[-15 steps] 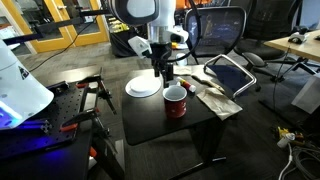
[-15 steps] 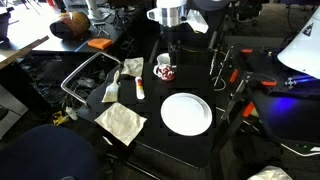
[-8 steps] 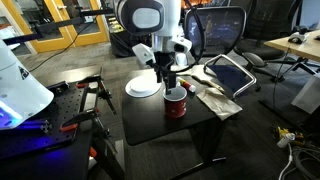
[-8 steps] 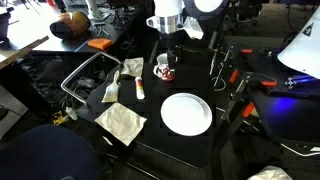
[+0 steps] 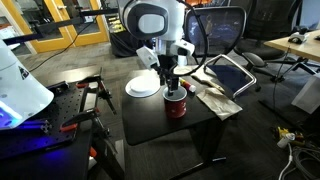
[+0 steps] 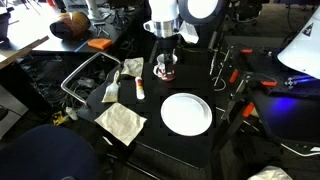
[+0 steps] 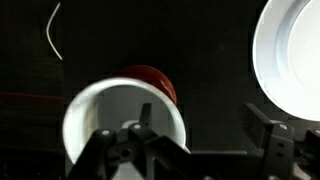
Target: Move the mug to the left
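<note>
In the wrist view the end effector [image 7: 205,140] fills the lower edge, its jaws spread wide and holding nothing. One finger [image 7: 146,120] hangs over the white inside of the mug [image 7: 115,105]. The other finger stands outside, to the right of the rim, so the mug's right wall lies between the two with a gap on either side. Beyond the rim a strip of the mug's dark red outside shows against the black tabletop [image 7: 215,60]. The round white plate [image 7: 295,50] lies farther off at the upper right, apart from the mug, and a thin pale cord [image 7: 52,35] curves at the upper left. In an exterior view a crumpled sheet of paper [image 6: 120,122] lies nearest on the tabletop [image 6: 175,145]. The plate [image 6: 186,113] follows, then a small white tube [image 6: 138,89], then the mug [image 6: 165,71] standing upright near the far edge. The end effector [image 6: 165,62] sits low over the mug's mouth. In an exterior view from the opposite side the mug [image 5: 176,106] stands nearer than the plate [image 5: 143,86]. The end effector [image 5: 172,88] hangs at its rim, and a metal chair frame [image 5: 228,72] leans off to the side behind it.
</note>
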Action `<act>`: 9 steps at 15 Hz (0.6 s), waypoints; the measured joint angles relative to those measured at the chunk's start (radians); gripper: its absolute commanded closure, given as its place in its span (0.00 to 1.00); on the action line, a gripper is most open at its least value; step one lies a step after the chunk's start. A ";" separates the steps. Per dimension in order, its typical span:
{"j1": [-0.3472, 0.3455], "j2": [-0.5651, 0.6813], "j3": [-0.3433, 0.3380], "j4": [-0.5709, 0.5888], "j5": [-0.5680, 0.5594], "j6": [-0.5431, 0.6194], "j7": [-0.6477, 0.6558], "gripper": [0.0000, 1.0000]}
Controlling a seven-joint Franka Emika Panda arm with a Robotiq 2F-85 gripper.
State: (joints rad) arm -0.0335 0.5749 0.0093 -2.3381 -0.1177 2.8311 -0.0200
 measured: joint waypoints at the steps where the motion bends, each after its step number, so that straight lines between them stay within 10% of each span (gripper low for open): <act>1: -0.001 0.005 0.000 0.005 0.002 0.000 0.000 0.51; 9: -0.020 0.023 0.004 0.023 0.020 0.000 0.000 1.00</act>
State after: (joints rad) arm -0.0532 0.5975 0.0131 -2.3152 -0.0974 2.8314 -0.0203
